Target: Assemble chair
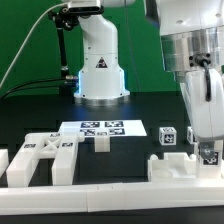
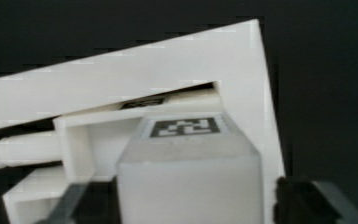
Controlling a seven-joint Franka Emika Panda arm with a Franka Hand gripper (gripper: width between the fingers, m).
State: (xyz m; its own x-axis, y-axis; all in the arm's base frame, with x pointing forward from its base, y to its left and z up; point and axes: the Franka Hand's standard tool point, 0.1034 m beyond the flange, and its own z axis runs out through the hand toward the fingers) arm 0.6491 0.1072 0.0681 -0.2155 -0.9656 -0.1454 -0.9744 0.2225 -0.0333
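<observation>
Pincer [image 1: 207, 150], two-fingered and dark-tipped on the glossy white arm, stands low over the black table [image 1: 140, 112]. Its jaws are closed on a matte white blocky plastic chair part [image 1: 182, 166] bearing a square black-and-white tag [image 2: 197, 127]. The wrist view shows the dark fingers [image 2: 34, 205] on either side of that part, so it is judged closed on the part and holding it. The part sits between the pincer's jaws, close to the low white rail [image 1: 100, 195]. It is judged to be set there so the rail can square it for joining, though contact with the rail cannot be confirmed. The chair is not assembled and its other pieces lie loose. A small white cube with a tag [image 1: 167, 135] is near the pincer, toward the exterior view's left. A small tagged white block [image 1: 100, 142] lies farther that way, and a matte white slotted flat panel [image 1: 45, 160] farthest, well apart from the pincer. The thin flat white marker board [image 1: 92, 127] lies just beyond the block, also well apart from the pincer. Containers: none in view, and no part lies inside anything.
</observation>
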